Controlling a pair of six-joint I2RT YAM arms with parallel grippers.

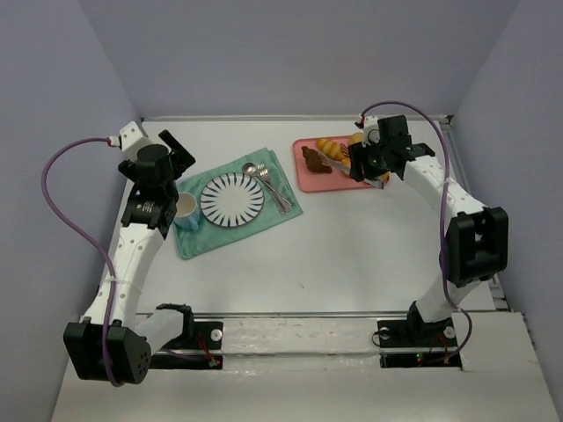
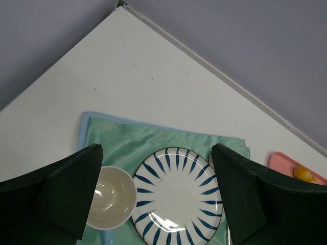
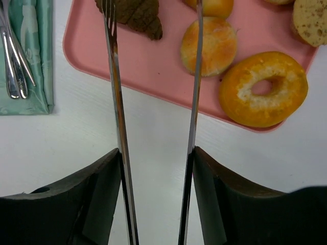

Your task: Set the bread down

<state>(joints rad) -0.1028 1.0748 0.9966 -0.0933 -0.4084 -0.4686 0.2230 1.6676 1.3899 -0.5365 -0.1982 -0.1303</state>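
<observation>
The right gripper (image 3: 156, 166) holds a pair of metal tongs (image 3: 116, 102); their blades stand apart over the pink tray (image 3: 168, 66), which sits at 1 o'clock on the table (image 1: 352, 255). All the bread lies on that tray; the dark croissant (image 3: 135, 13) is at the left blade's tip (contact cannot be told); the round bun (image 3: 217, 48) lies under the right blade; the ribbed roll (image 1: 330, 146) is at the tray's 12 o'clock. The left gripper (image 2: 158, 191) hangs released and holds nothing, above the green cloth (image 2: 133, 140) at 10 o'clock, over the cup (image 2: 110, 196) and striped plate (image 2: 176, 199).
</observation>
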